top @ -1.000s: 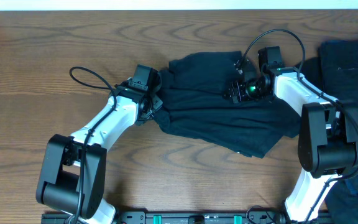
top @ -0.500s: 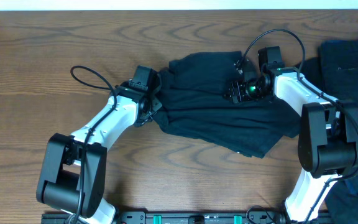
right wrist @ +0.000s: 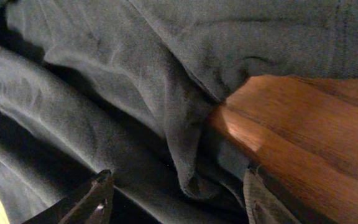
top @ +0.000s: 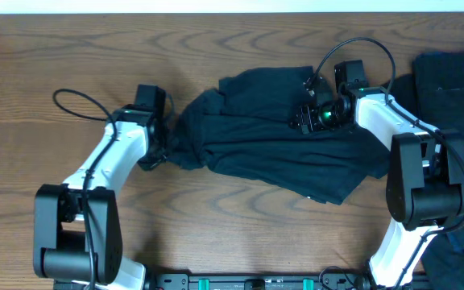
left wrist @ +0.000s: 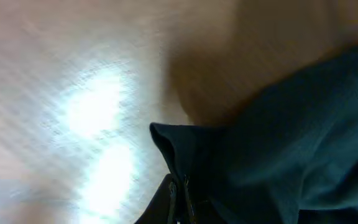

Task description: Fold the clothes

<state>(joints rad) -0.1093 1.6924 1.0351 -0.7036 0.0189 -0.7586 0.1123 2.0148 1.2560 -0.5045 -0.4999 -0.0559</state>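
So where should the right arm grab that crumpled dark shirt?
Probably the bunched ridge near the upper right edge of the shirt, from above: the cloth stands up in a fold between the open right fingers, and the left fingers pinch the opposite end.

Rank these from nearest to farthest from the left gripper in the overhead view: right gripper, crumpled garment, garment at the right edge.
From the left gripper:
1. crumpled garment: mid-table, left end held.
2. right gripper: over that garment's right part.
3. garment at the right edge: far right.
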